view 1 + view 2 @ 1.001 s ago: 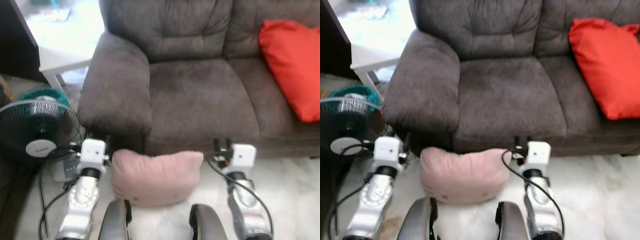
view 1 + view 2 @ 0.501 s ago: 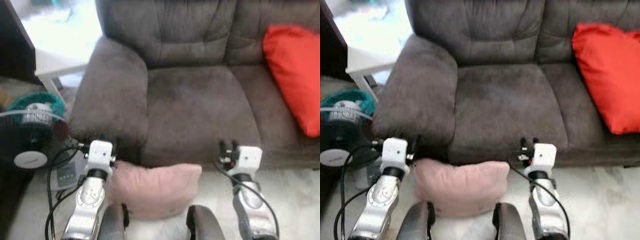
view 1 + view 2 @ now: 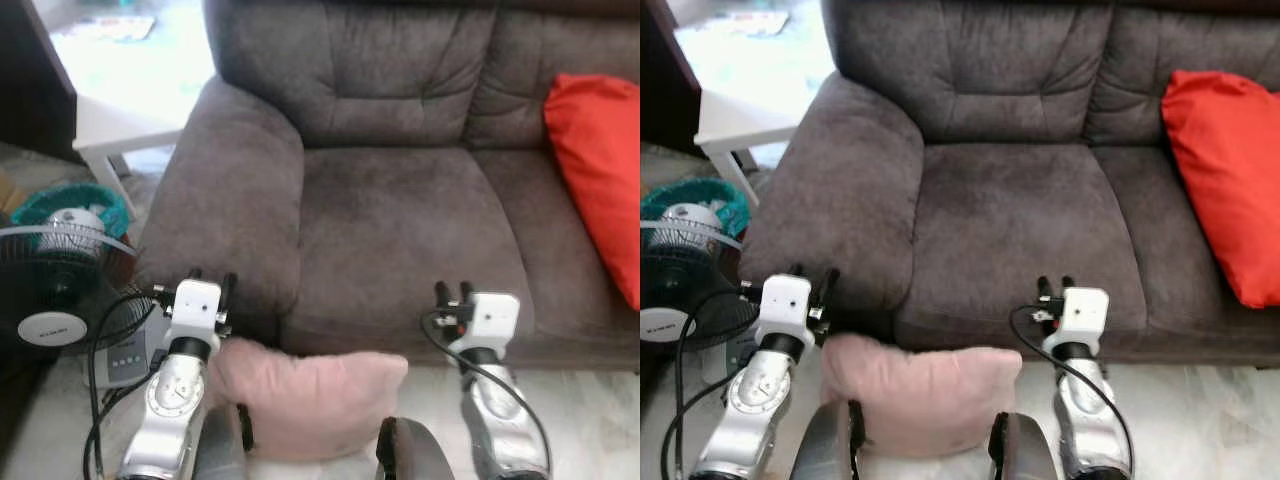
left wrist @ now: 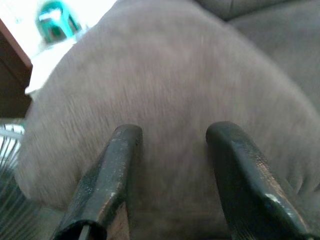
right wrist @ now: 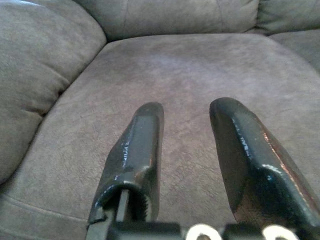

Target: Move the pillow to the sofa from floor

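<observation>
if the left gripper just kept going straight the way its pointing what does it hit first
Most likely the sofa armrest. The left gripper, fingers open, points straight at that rounded grey arm, which looks close ahead, though the exact gap is hard to judge. The pink pillow lies lower, beside that arm.

pink pillow on floor | grey sofa behind | red cushion right

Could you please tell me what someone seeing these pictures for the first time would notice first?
The dark grey sofa spans the view, with a bright red cushion leaning at its right end. On the floor right before it lies a pale pink pillow, between the left gripper near the armrest and the right gripper at the seat's front edge, both with jaws open. A black fan stands to the left.
</observation>
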`<state>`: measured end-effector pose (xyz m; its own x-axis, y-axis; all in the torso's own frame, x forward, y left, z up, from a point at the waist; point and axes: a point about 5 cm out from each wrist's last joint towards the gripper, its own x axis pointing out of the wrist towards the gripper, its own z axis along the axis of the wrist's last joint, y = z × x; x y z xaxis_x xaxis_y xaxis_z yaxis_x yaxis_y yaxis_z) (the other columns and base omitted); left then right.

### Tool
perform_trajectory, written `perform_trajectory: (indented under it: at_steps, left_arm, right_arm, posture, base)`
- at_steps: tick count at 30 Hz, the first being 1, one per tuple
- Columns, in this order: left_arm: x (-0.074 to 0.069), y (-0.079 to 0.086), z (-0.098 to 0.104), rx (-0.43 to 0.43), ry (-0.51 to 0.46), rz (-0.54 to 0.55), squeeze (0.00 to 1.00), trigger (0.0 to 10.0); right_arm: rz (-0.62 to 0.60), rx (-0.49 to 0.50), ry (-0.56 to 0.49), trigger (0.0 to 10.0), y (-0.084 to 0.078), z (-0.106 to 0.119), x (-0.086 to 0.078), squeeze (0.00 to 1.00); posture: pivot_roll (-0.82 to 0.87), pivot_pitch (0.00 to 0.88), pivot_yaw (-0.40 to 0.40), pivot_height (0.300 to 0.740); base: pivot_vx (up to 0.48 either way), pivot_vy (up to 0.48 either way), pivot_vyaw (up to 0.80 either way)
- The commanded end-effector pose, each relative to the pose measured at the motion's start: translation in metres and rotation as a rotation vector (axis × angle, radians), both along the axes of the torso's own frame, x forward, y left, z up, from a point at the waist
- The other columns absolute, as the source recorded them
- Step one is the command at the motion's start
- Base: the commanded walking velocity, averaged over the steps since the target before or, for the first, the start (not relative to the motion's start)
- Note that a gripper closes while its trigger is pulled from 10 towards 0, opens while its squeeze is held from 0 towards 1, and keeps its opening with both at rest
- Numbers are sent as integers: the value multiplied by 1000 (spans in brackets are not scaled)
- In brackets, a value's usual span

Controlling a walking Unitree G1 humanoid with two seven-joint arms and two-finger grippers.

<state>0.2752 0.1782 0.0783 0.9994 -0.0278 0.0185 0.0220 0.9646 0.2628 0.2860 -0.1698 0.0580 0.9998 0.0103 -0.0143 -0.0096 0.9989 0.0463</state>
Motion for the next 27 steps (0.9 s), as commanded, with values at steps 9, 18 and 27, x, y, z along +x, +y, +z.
perform_trajectory:
  at_steps: [9, 18, 27]
  left_arm:
    - [-25, 1, -52, -3, 252, -15, 0, 10000]
    - [-41, 20, -94, -62, 481, 76, 0, 10000]
    - [-40, 41, -108, -100, 542, 168, 0, 10000]
  right_arm:
    - [-40, -6, 41, 10000, -14, -9, -6, 0]
    - [-34, -5, 40, 10000, -14, -8, -4, 0]
    - [-38, 2, 19, 10000, -15, -5, -4, 0]
  posture:
    - [152, 107, -30, 569]
    - [152, 111, -35, 569]
    - [145, 116, -38, 569]
  base:
    - [0, 0, 0]
    - [0, 0, 0]
    - [0, 0, 0]
